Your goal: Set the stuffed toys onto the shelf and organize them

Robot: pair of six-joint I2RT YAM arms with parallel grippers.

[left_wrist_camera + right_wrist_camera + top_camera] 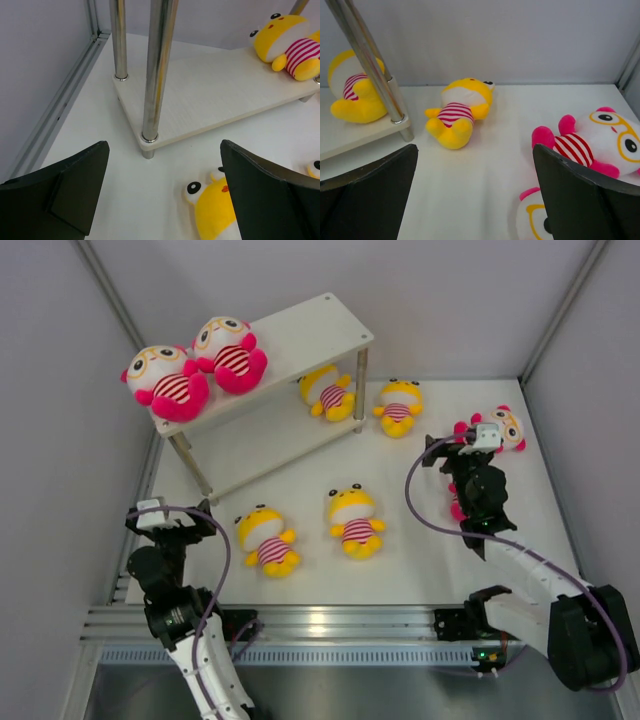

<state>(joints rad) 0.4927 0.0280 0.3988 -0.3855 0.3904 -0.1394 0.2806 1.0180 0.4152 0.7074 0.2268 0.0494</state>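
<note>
While gaping wide and empty over the table (420,560), left gripper (172,525) near the foot of the shelf (300,335). On its smooth white top board, two plush pink toys (170,383) (232,352); on the lower board, one yellow toy (328,392). On the table, three round-headed yellow toys (267,540) (354,521) (399,406), then two pink ones (590,142) (530,222) by the right gripper (470,448), fingers wide, empty.

- Top view: bright, even, diffuse light from overhead. The white table (430,560) reads near-white, and the stuffed toys (355,522) cast only faint, short shadows.
- Left wrist view: narrow vertical highlights run along the polished shelf legs (157,70). A soft shadow lies beneath the lower board (210,100).
- Both wrist views: left fingers (65,195) and right fingers (365,195) appear dark, soft-edged and low in detail. The backgrounds are sharp.
</note>
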